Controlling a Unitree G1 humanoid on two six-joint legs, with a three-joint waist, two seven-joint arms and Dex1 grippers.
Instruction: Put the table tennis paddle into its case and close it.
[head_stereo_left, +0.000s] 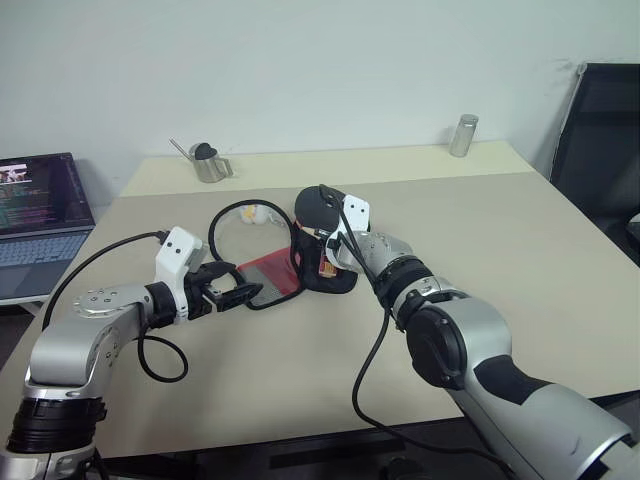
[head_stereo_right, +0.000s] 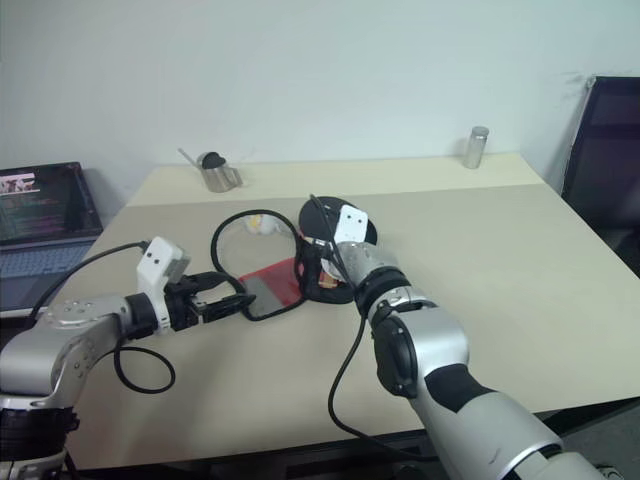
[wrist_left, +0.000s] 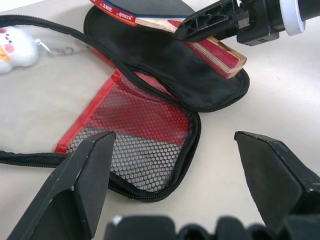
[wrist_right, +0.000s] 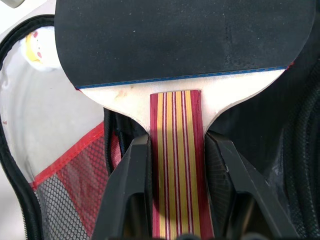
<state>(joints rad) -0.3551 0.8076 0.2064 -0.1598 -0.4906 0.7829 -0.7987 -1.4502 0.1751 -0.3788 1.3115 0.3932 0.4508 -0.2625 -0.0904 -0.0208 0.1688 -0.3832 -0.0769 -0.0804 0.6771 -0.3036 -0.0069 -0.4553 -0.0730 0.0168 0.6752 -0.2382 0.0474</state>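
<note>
My right gripper (wrist_right: 177, 145) is shut on the striped wooden handle of the table tennis paddle (wrist_right: 180, 35). It holds the paddle tilted, black face up, over the open case (head_stereo_left: 272, 272) near the table's middle. The handle end (wrist_left: 220, 52) hangs just above the case's black lining (wrist_left: 200, 80). The case lies unzipped, with its red mesh pocket (wrist_left: 145, 135) toward my left gripper (head_stereo_left: 225, 292). That gripper is open, its fingers (wrist_left: 85, 185) wide apart on either side of the mesh end, gripping nothing.
A white plush charm (head_stereo_left: 255, 213) lies by the case's zipper loop. At the table's far edge stand a metal cup (head_stereo_left: 210, 163) and a metal canister (head_stereo_left: 462, 135). A laptop (head_stereo_left: 40, 215) sits at the left, a black chair (head_stereo_left: 600, 140) at the right.
</note>
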